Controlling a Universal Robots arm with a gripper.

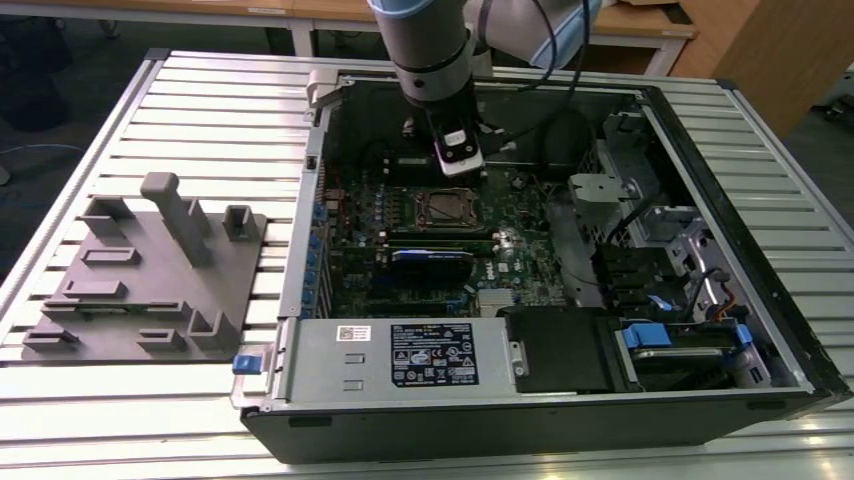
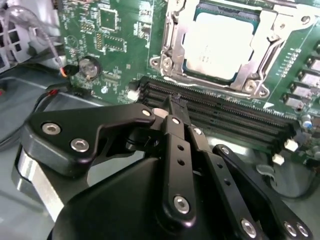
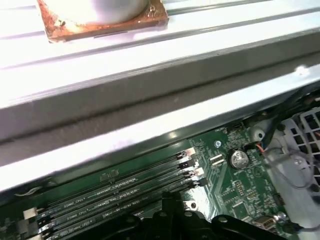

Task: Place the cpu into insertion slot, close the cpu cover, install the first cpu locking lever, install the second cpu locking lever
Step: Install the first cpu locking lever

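A ribbed, silver-grey metal table (image 1: 200, 110) is seen in the exterior view, with wooden furniture behind it and a dark floor at the edges. On the table an open computer case (image 1: 747, 300) lies on its side, the green motherboard (image 1: 400, 270) exposed inside it. On the exterior view's left of the case, a grey fixture plate (image 1: 147, 280) with raised blocks and an upright post is laid flat on the table.

The insertion slot (image 1: 450, 209) is found near the middle of the motherboard. In the second wrist view the cpu (image 2: 218, 42) is seated in it, its dull silver face framed by the cpu cover (image 2: 175, 35), which lies flat around the chip. Thin metal levers are seen along the cover's sides; whether they are latched cannot be told.

The arm is lowered into the case from above, and the gripper (image 1: 457, 160) is held just over the board on the far side of the socket, apart from it. In the second wrist view the black fingers (image 2: 172, 132) are pressed together with nothing between them, their tips near the long black memory slots (image 2: 225, 120). In the first wrist view these slots (image 3: 125, 192) are seen beside a round coin battery (image 3: 239, 159), with the case's rim and the table's ribs beyond.
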